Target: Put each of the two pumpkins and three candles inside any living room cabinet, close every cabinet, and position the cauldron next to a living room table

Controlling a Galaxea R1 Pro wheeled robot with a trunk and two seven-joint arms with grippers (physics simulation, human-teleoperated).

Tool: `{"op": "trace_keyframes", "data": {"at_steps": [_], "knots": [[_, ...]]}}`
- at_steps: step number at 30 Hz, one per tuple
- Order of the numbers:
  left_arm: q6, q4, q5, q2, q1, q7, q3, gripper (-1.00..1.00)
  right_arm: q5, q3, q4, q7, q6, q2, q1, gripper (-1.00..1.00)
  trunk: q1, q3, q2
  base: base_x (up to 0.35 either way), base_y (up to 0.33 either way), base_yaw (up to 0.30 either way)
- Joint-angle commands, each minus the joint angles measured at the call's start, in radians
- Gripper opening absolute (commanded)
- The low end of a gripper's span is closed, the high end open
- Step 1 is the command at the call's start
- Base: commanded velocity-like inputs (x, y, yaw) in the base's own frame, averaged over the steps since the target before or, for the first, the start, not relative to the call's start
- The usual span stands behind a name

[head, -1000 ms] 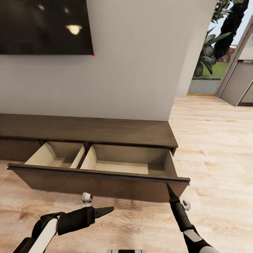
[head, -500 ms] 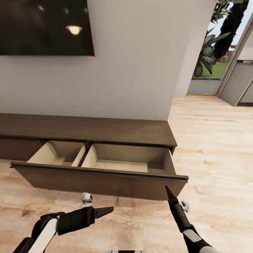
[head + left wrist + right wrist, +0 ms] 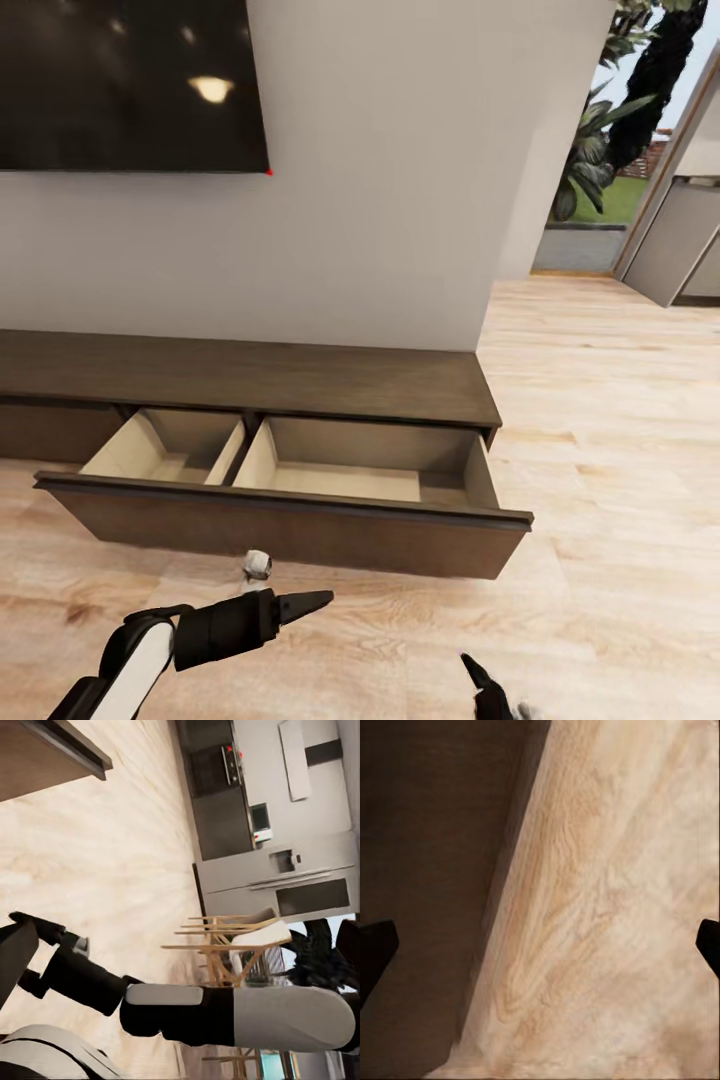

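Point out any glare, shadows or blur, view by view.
Head view: lamp glare on the black screen; the open drawer shades the floor beneath it; all sharp. Left wrist view: evenly lit, kitchen sharp. Right wrist view: the cabinet is in deep shade; the floor grain looks soft.

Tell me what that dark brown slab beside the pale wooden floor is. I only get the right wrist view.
Observer: Most likely the front of a wide drawer pulled out of the long, low dark-brown wooden cabinet; the head view shows it open.
Operator: Is anything inside?
Observer: It has two pale beige compartments, and nothing lies in the parts I can see.
Operator: Where is the other arm?
Observer: The left gripper hangs low over the floor, in front of the drawer and apart from it.
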Motion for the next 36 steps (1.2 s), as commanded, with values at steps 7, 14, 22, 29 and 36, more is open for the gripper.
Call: {"op": "trace_keyframes", "data": {"at_steps": [7, 14, 22, 29, 36], "knots": [[0.003, 0.001, 0.001, -0.025, -0.001, 0.119, -0.059, 1.0, 0.108, 0.067, 0.002, 0.012, 0.085, -0.09, 0.047, 1.0, -0.027, 0.021, 0.049, 0.0, 0.0, 0.0], [0.001, 0.003, 0.001, -0.027, -0.001, 0.129, -0.056, 1.0, 0.117, 0.071, 0.001, 0.016, 0.077, -0.094, 0.059, 1.0, -0.054, 0.043, 0.098, 0.0, 0.0, 0.0], [0.0, 0.003, 0.002, -0.028, -0.001, 0.133, -0.06, 1.0, 0.117, 0.07, 0.001, 0.016, 0.076, -0.095, 0.06, 1.0, -0.085, 0.068, 0.154, 0.0, 0.0, 0.0], [-0.004, 0.005, 0.002, -0.03, -0.001, 0.136, -0.062, 1.0, 0.117, 0.07, 0.001, 0.015, 0.076, -0.095, 0.06, 1.0, -0.111, 0.09, 0.203, 0.0, 0.0, 0.0], [-0.006, 0.008, 0.003, -0.037, -0.001, 0.184, -0.063, 1.0, 0.116, 0.07, 0.001, 0.017, 0.074, -0.095, 0.06, 1.0, -0.138, 0.112, 0.252, 0.0, 0.0, 0.0]]}}
